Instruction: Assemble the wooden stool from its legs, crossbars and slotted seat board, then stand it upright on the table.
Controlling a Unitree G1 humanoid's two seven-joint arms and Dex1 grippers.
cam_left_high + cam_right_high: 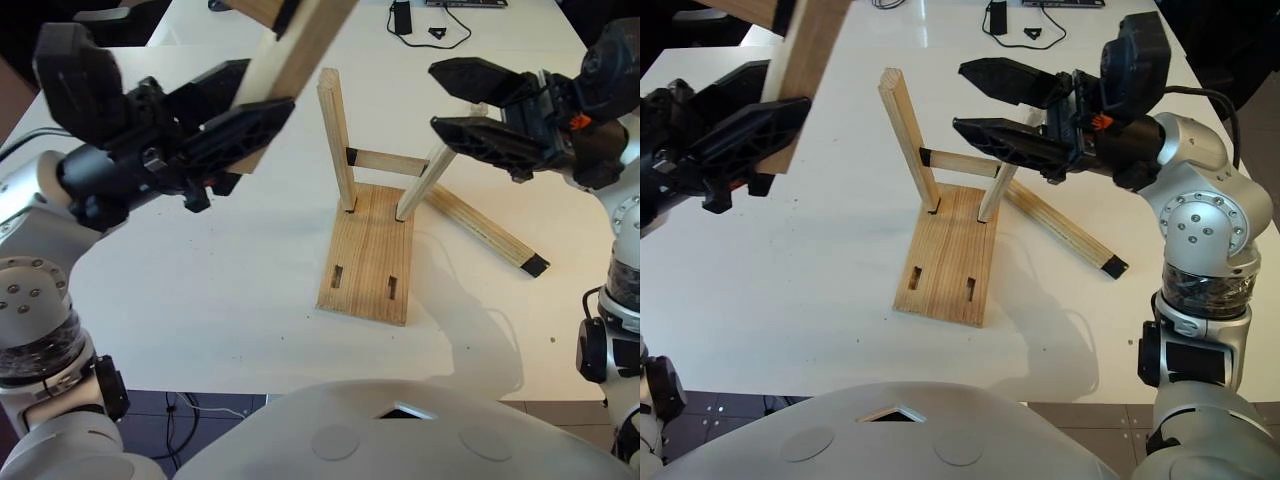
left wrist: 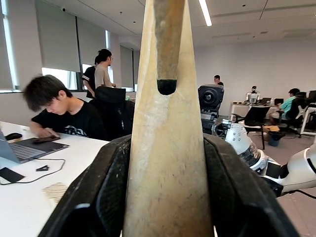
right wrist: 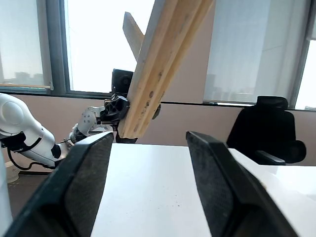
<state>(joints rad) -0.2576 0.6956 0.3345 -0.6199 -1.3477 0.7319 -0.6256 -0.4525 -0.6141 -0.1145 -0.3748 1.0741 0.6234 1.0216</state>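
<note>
My left arm is raised over the left side of the worktop [image 1: 200,280], forearm angled inward. My left pincer [image 1: 255,100] is clamped on a wooden part [image 1: 300,45], one finger on each side. The part slants up and away, well clear of the surface.

At centre, the seat board [image 1: 365,255] lies flat on the worktop. Its two near slots [image 1: 337,275] are vacant. At its far end, one leg [image 1: 337,140] stands close to upright in the board. A crossbar [image 1: 388,162] joins it to a second leg [image 1: 425,185], which leans toward my right side. A loose leg [image 1: 485,232] with a dark tip lies flat on the worktop, just right of the board.

My right arm comes in from the right at raised height, forearm roughly level. My right pincer [image 1: 440,97] points left, with its fingers partly open and nothing between them. It hovers above the crossbar, well above the second leg.
</note>
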